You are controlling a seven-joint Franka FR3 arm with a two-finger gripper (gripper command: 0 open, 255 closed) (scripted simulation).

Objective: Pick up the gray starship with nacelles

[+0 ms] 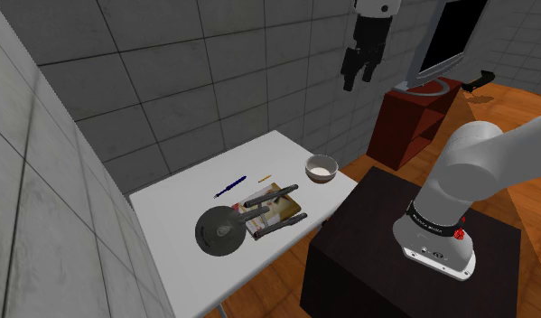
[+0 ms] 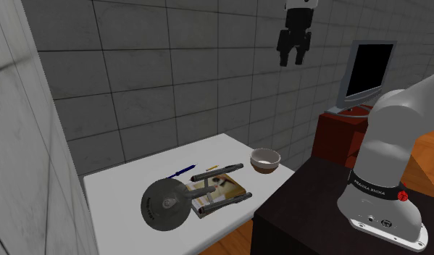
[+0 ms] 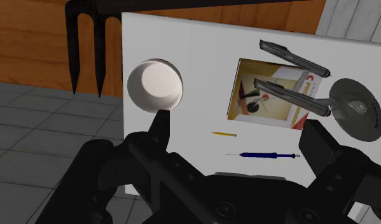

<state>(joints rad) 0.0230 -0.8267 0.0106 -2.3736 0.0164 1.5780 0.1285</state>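
While the gripper [image 1: 359, 70] hangs high above the white table [image 1: 173, 206], fingers spread wide, the gray starship [image 1: 225, 228] lies across a book [image 1: 284, 208] near the stand-side edge, saucer toward the shoulder view's left, nacelles pointing toward the bowl [image 1: 321, 168].

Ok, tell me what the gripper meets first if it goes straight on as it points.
Probably the white table, close to the yellow pencil, between bowl and book. The gripper hangs high above with jaws open, so the exact spot is uncertain.
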